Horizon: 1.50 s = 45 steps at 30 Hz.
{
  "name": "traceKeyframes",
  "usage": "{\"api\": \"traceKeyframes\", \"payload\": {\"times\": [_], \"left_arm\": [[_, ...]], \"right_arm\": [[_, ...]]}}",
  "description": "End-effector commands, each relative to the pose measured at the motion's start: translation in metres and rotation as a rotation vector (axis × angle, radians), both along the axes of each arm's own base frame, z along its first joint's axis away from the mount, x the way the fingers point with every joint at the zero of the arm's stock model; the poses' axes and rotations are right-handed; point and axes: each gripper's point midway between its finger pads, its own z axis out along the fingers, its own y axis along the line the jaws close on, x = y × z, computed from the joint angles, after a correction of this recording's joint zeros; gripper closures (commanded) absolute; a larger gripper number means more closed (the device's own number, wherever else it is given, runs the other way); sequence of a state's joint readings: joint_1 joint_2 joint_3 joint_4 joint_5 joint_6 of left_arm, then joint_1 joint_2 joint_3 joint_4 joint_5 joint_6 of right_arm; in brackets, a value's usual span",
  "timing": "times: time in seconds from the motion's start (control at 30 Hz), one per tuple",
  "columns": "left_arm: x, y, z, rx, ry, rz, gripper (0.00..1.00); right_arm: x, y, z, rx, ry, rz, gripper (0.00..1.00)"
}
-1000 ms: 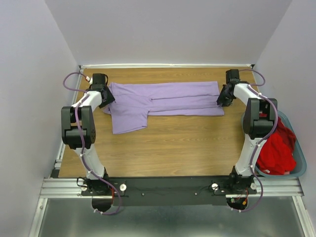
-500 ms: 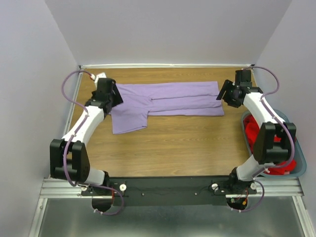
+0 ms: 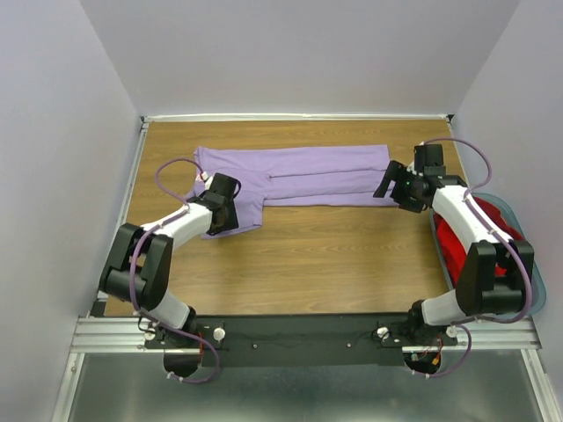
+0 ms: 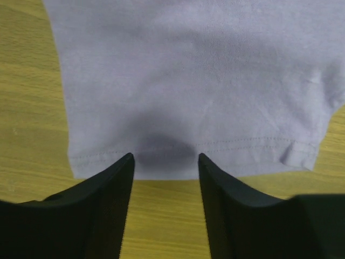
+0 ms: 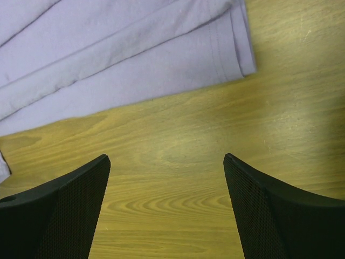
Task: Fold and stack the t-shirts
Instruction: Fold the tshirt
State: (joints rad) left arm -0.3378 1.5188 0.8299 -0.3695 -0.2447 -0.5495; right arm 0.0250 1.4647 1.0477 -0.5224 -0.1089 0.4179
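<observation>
A lavender t-shirt (image 3: 308, 171) lies folded lengthwise across the far half of the table, with one sleeve (image 3: 246, 211) hanging toward me at its left end. My left gripper (image 3: 226, 204) hovers at that sleeve. In the left wrist view the left gripper (image 4: 164, 157) is open, its tips at the sleeve's stitched hem (image 4: 237, 148), with nothing between the fingers. My right gripper (image 3: 392, 186) stands wide open just off the shirt's right end. In the right wrist view the right gripper (image 5: 167, 162) is over bare wood, near the shirt's hem corner (image 5: 240, 59). A red t-shirt (image 3: 450, 237) lies bunched in the basket.
The teal-grey basket (image 3: 533, 268) sits at the table's right edge, partly behind my right arm. Bare wood table (image 3: 325, 264) fills the near half. Pale walls close in on the left, right and far sides.
My left gripper swung from the shirt's far left corner toward me, down to the sleeve hem. My right gripper backed off the shirt's right end and opened wider.
</observation>
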Motion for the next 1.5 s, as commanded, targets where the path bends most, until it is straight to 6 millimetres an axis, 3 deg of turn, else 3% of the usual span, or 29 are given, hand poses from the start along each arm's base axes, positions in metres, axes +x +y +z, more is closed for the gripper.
{"api": "traceKeyframes", "payload": {"times": [0.0, 0.13, 0.27, 0.3, 0.43, 0.6, 0.63, 0.8, 0.9, 0.93, 0.97, 1.03, 1.23, 1.33, 1.43, 1.47], "left_arm": [[0.010, -0.001, -0.006, 0.044, -0.013, 0.023, 0.46], [0.002, -0.003, -0.022, 0.054, 0.030, 0.027, 0.51], [-0.004, 0.000, -0.032, 0.078, 0.052, 0.036, 0.79], [-0.003, 0.000, -0.031, 0.088, 0.051, 0.036, 0.88], [0.006, 0.001, -0.014, 0.100, 0.013, 0.040, 0.94], [0.056, -0.003, 0.045, 0.137, -0.125, 0.030, 0.98], [0.077, -0.007, 0.062, 0.149, -0.164, 0.019, 0.98], [0.135, -0.007, 0.094, 0.212, -0.243, 0.026, 0.99], [0.171, -0.008, 0.100, 0.230, -0.270, 0.032, 0.99], [0.180, -0.007, 0.089, 0.242, -0.252, 0.035, 0.99], [0.195, -0.008, 0.102, 0.243, -0.289, 0.042, 0.99], [0.215, -0.007, 0.104, 0.244, -0.308, 0.049, 0.99], [0.249, -0.009, 0.105, 0.253, -0.361, 0.049, 0.98], [0.257, -0.010, 0.094, 0.256, -0.368, 0.043, 0.94], [0.260, -0.012, 0.086, 0.251, -0.365, 0.032, 0.70], [0.260, -0.014, 0.084, 0.243, -0.364, 0.026, 0.50]], "right_arm": [[-0.007, 0.006, 0.004, 0.020, -0.017, 0.031, 0.08], [-0.009, 0.006, 0.002, 0.021, -0.014, 0.036, 0.08], [-0.009, 0.008, -0.002, 0.028, -0.004, 0.043, 0.08], [-0.008, 0.008, -0.002, 0.026, -0.007, 0.043, 0.08], [-0.007, 0.008, -0.001, 0.026, -0.009, 0.045, 0.08], [-0.006, 0.008, 0.001, 0.028, -0.015, 0.047, 0.08], [-0.006, 0.009, 0.002, 0.030, -0.017, 0.052, 0.08], [-0.008, 0.011, -0.001, 0.039, -0.006, 0.064, 0.09], [-0.010, 0.011, -0.003, 0.037, -0.002, 0.064, 0.09], [-0.010, 0.012, -0.003, 0.037, -0.002, 0.068, 0.09], [-0.010, 0.011, -0.004, 0.038, 0.001, 0.067, 0.09], [-0.010, 0.014, -0.004, 0.046, 0.003, 0.081, 0.09], [-0.010, 0.018, -0.008, 0.062, 0.014, 0.103, 0.09], [-0.008, 0.020, -0.011, 0.063, 0.016, 0.113, 0.09], [-0.005, 0.024, -0.013, 0.074, 0.020, 0.123, 0.09], [-0.002, 0.025, -0.011, 0.077, 0.014, 0.125, 0.09]]}}
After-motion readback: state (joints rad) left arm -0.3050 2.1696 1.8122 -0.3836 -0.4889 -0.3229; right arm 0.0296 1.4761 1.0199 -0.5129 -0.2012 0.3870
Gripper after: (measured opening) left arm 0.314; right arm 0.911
